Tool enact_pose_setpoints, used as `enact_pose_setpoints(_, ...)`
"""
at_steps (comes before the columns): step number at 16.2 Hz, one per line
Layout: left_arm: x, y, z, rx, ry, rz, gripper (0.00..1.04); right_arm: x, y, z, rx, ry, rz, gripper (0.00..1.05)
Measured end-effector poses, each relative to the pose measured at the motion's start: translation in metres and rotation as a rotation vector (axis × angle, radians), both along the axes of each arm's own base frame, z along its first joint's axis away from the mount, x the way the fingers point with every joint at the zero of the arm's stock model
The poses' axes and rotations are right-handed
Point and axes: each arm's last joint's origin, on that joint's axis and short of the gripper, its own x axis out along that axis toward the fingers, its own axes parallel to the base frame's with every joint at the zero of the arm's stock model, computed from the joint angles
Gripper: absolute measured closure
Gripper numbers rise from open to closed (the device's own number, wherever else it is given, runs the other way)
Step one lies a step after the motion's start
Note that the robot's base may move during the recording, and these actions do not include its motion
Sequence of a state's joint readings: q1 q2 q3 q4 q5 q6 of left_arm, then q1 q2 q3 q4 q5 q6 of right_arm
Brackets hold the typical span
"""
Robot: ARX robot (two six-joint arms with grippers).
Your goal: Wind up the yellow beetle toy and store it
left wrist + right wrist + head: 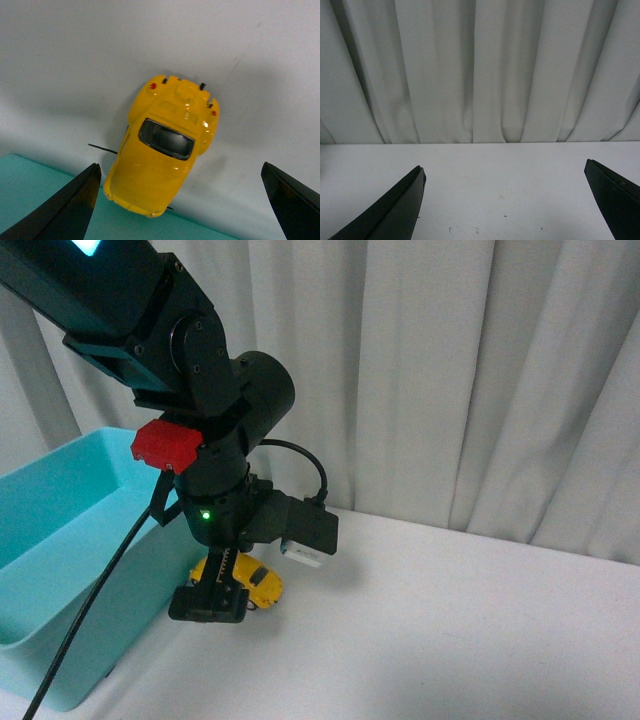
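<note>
**Ana:** Where is the yellow beetle toy [165, 150] sitting?

**Ben:** It is resting roof-up on the white table [450, 620], just beside the wall of the teal bin [60, 510]. Whether it is touching that wall cannot be told.

**Ana:** And what are the arms doing?

**Ben:** The left gripper [180, 169] is hovering right above the toy with its fingers spread wide, one on each side, gripping nothing. The right gripper [504, 167] is also gaping and empty, well apart from the toy and facing the curtain [485, 70].

**Ana:** How is the toy likely to handle?

**Ben:** It is looking small, light and rigid. The shell is glossy and rounded all over, so the pads are probably going to slide on the roof or bonnet. The wheels may also let it roll away under a push.

**Ana:** So where should the robot be taking hold?

**Ben:** Probably across the two flanks at mid-body, low on the doors, where the sides are flattest. That is also leaving the wheels free for winding.
</note>
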State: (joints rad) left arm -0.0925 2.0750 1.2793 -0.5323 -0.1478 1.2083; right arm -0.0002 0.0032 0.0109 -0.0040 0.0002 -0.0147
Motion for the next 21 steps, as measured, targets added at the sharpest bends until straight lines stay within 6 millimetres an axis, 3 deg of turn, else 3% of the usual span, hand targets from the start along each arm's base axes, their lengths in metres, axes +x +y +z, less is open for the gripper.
enact_pose_setpoints(6,0.006,0.012,-0.015,0.015,-0.043,0.083,0.07,0.000,0.000,0.000,0.000,0.000,0.000,0.07)
enact_pose_setpoints(12,0.006,-0.001,-0.014,0.013,-0.022,-0.135,0.60,0.000,0.000,0.000,0.000,0.000,0.000,0.07)
enact_pose_setpoints(15,0.004,-0.007,-0.009,-0.006,0.006,-0.258,0.64,0.000,0.000,0.000,0.000,0.000,0.000,0.07)
enact_pose_setpoints(18,0.001,-0.023,0.023,-0.135,-0.030,-0.310,0.65,0.000,0.000,0.000,0.000,0.000,0.000,0.07)
enact_pose_setpoints(21,0.006,-0.026,0.093,-0.367,-0.214,-0.190,0.65,0.000,0.000,0.000,0.000,0.000,0.000,0.07)
